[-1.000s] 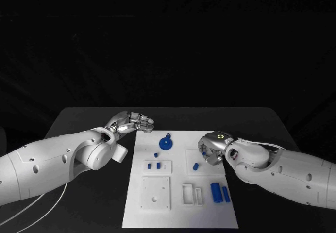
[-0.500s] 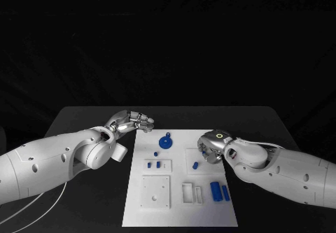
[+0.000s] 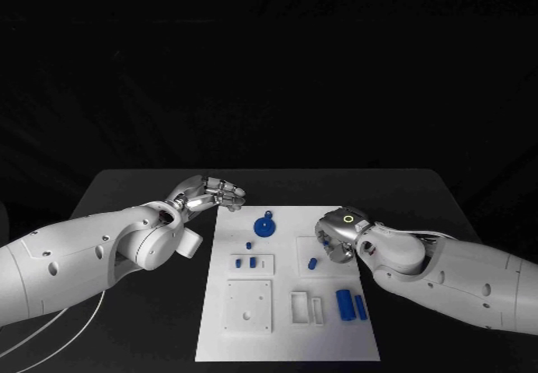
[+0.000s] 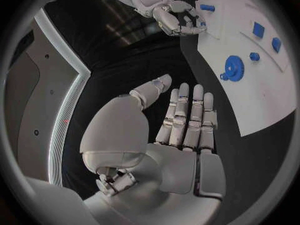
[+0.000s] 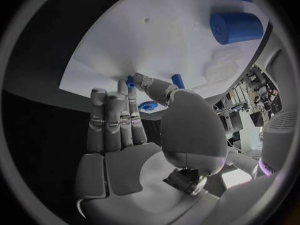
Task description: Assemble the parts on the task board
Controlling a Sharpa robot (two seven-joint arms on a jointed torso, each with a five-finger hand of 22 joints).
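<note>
The right hand [image 3: 340, 234] is hovering over the right middle part of the task board [image 3: 289, 342], a little right of the centre of the head picture. Its fingers [image 5: 115, 120] are lying close together and bent, and the thumb is bending toward them. A small blue part [image 5: 130, 81] is sitting right at the fingertips, but I cannot tell if the hand is really pinching it or only touching it. Just beside the hand, toward the left in the head picture, a short blue peg [image 3: 312, 264] is standing on the board.

The left hand [image 3: 208, 193] is staying off the board, over the black table [image 3: 134, 186], near the upper left corner of the white plate. It is holding nothing; in the left wrist picture its fingers [image 4: 187, 117] are stretched out side by side and the thumb is standing apart from them.

Going outward on the board, a blue gear [image 3: 264, 228] with a small handle is lying in the upper part, between the two hands. Below it, two small blue blocks [image 3: 253, 263] are sitting side by side left of centre. In the lower right part, a thick blue cylinder [image 3: 345, 305] and a thinner blue rod [image 3: 361, 308] are lying next to each other, near a white raised frame [image 3: 301, 308].
</note>
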